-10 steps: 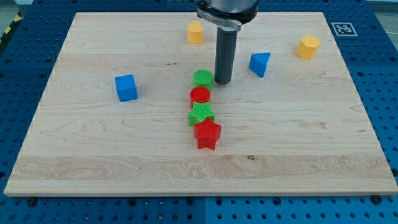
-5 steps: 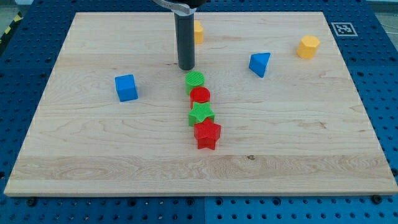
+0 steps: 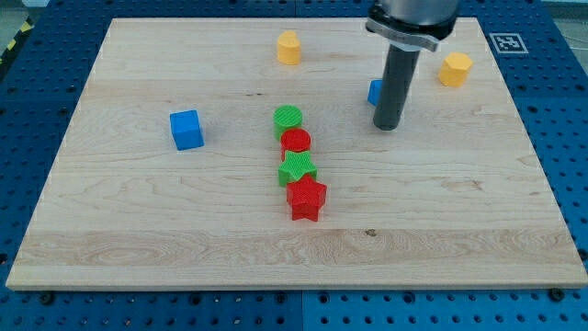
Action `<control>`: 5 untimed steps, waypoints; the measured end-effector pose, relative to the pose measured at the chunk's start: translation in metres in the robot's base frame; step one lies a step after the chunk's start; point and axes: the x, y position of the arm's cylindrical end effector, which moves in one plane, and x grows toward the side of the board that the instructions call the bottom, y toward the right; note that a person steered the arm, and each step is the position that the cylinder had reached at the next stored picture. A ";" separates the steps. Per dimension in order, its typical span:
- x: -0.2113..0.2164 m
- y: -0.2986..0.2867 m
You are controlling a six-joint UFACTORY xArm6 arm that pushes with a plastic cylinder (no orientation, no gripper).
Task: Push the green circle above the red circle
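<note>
Wooden board (image 3: 138,230), pale grain, on a blue pegboard bench (image 3: 18,165). Eight ridged plastic blocks, left to right.

Left of centre: one blue cube (image 3: 186,130), alone.

Upper centre: yellow cylinder (image 3: 288,47).

Centre: a column of four, each touching the next. Green circle (image 3: 288,119) on top, sitting slightly left of the red circle (image 3: 296,142) just below it; then green star (image 3: 297,169); red star (image 3: 307,198) lowest.

Right of centre: my tip (image 3: 387,126) is on the board, well apart from the column. No claw on me, only a smooth dark rod. It hides most of a blue block (image 3: 374,92); shape unclear.

Upper right: yellow hexagon (image 3: 455,69).
</note>
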 end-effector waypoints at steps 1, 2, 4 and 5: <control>0.000 0.001; 0.011 0.034; 0.011 0.040; 0.011 0.072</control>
